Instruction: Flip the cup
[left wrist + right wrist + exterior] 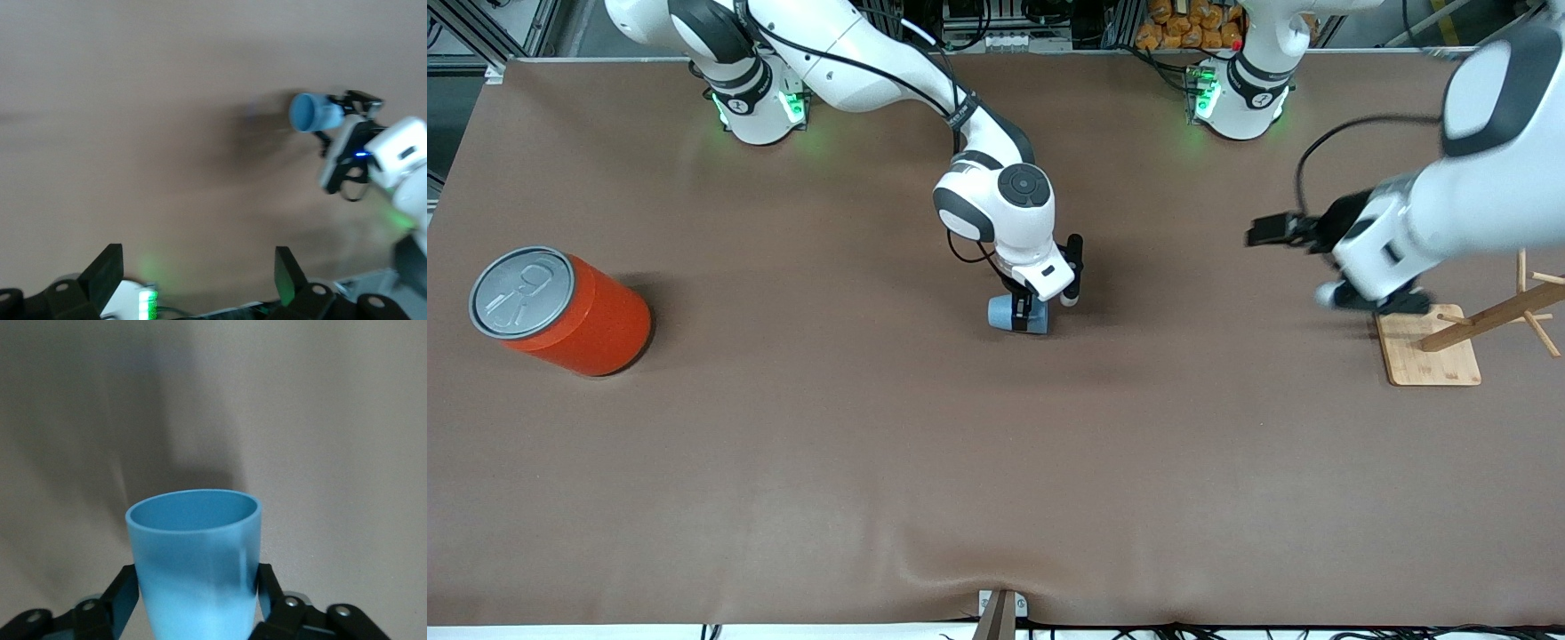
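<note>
The small light blue cup (1016, 314) is near the middle of the table, turned on its side low over the brown tabletop. I cannot tell whether it touches the table. My right gripper (1024, 310) is opening around the cup, one finger on each side of its wall. In the right wrist view the cup (193, 567) fills the space between the fingers (110, 600), its open mouth pointing up in the picture. The left wrist view shows the cup (313, 112) in the right gripper farther off. My left gripper (1392, 304) is open and empty high over the table; it also shows in its own view (197, 270).
A large orange-red can (560, 311) with a grey pull-tab lid stands at the right arm's end of the table. A wooden peg stand on a flat bamboo base (1436, 360) stands at the left arm's end, to the right of the left gripper's fingers in the front view.
</note>
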Robot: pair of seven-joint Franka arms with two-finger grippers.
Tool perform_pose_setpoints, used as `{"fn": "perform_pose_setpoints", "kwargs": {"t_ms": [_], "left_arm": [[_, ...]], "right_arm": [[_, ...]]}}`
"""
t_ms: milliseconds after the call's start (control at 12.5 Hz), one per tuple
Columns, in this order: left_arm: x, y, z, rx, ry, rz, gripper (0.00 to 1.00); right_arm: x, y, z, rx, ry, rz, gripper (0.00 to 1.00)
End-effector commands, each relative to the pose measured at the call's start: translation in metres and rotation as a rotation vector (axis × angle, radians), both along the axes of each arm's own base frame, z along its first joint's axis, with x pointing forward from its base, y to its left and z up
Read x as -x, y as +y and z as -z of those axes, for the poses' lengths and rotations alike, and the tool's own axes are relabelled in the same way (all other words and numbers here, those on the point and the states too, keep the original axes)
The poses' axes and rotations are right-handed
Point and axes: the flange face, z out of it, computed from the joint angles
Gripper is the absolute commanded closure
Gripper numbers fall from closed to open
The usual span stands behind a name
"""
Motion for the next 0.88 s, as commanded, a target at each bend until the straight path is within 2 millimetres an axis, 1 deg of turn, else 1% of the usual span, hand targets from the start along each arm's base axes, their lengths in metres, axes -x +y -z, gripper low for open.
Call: {"fn": "perform_pose_setpoints", "kwargs": {"t_ms": [0,160,241,321,401,562,642,722,802], "left_arm": [[-0.009,-0.003,0.066,0.094,0.049,-0.075,0.0],[-0.005,-0.01,0.117,0.163,-0.032,-0.035,0.0],[0.0,-0.013,0.138,0.236,-0.037,-0.068,0.0],[0.006,-0.015,0.158,0.304,-0.05,-0.099,0.0],[0.013,-0.014,0.186,0.359,-0.062,-0.126,0.0],[0.035,-0.026,0.223,0.466,-0.101,-0.158,0.0],[0.039,-0.029,0.237,0.513,-0.113,-0.17,0.0],[0.044,-0.039,0.251,0.555,-0.106,-0.181,0.0],[0.046,-0.048,0.266,0.592,-0.113,-0.193,0.0]], "right_arm": [[-0.012,0.003,-0.02,0.011,-0.032,0.015,0.0],[-0.015,0.0,-0.046,0.049,-0.011,0.03,0.0],[-0.014,-0.001,-0.057,0.056,-0.007,0.033,0.0],[-0.015,-0.002,-0.08,0.047,-0.015,0.031,0.0],[-0.017,-0.009,-0.098,0.064,-0.01,0.028,0.0],[-0.025,-0.031,-0.152,0.048,0.028,0.074,0.0],[-0.025,-0.038,-0.175,0.032,0.037,0.097,0.0],[-0.04,-0.061,-0.193,0.035,0.043,0.138,0.0],[-0.061,-0.093,-0.207,0.035,0.068,0.202,0.0]]}}
